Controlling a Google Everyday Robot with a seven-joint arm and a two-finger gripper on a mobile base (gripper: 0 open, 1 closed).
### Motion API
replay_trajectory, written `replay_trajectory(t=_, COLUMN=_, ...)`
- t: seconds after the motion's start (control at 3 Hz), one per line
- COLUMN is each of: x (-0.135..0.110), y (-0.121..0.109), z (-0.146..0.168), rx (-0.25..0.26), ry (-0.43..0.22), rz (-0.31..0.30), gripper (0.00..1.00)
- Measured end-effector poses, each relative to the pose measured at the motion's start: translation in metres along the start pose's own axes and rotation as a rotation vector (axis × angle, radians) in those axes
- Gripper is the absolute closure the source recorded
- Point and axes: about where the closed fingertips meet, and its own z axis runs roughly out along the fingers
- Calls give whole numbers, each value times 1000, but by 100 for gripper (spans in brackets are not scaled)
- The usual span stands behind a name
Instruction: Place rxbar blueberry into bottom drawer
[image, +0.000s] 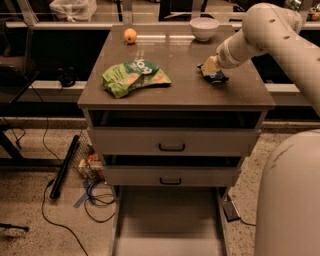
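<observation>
The rxbar blueberry (217, 76) is a small dark bar lying on the cabinet top (180, 87), at its right side. My gripper (210, 66) is down on the bar's left end, touching or just over it. The arm reaches in from the upper right. The bottom drawer (170, 220) is pulled far out at the foot of the cabinet, and its flat floor is bare. It lies well below and in front of the gripper.
A green snack bag (135, 76) lies left of centre on the top. An orange (130, 35) and a white bowl (204, 28) sit at the back. Two upper drawers with black handles (172, 147) are shut. Cables (95, 197) lie on the floor at the left. My base (292, 200) stands at the right.
</observation>
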Motion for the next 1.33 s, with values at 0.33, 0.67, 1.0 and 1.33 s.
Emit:
replay_trajectory(t=0.33, x=-14, y=32, z=-75, rx=-124, ry=-139, rz=-82, gripper=100)
replay_trajectory(t=0.67, x=-11, y=59, z=-146, rx=-246, ry=-242, rz=-175, gripper=100)
replay_trajectory(t=1.0, x=-9, y=64, z=-149, rx=-261, ry=-260, rz=-240, gripper=100)
replay_trajectory(t=1.33, x=-9, y=64, z=-148, rx=-260, ry=-257, rz=-237, gripper=100)
